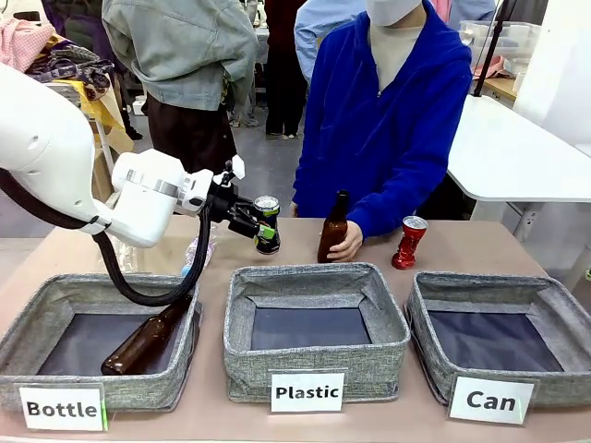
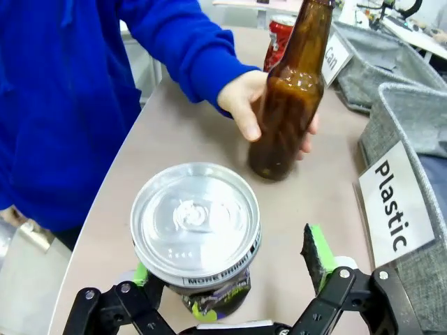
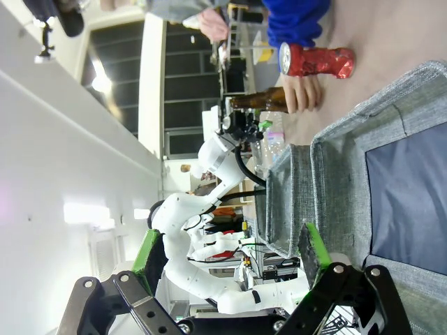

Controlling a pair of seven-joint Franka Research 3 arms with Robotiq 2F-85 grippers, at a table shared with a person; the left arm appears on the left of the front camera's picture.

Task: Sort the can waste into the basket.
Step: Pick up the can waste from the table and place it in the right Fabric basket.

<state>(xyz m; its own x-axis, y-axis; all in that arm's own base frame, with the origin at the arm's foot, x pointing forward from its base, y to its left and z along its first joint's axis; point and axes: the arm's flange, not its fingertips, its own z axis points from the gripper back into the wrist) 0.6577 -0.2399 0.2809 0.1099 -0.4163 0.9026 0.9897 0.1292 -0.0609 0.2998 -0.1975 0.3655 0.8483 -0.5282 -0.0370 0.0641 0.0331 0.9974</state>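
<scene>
Looks like a robotics lab tbh: white robot arm (image 1: 46, 148) over the table (image 1: 462, 249), labelled baskets (image 1: 425, 351) on it, another white table (image 1: 517, 157) and people (image 1: 185, 55) standing behind it.

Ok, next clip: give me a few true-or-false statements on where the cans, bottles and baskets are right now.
1. The Can basket already holds a can. False: no can is in it; the red can stands on the table.
2. A brown bottle lies in the Bottle basket. True.
3. The person's hand holds the red can. False: it grips an upright bottle.
4. The left gripper has its fingers either side of the black can. True.
</scene>
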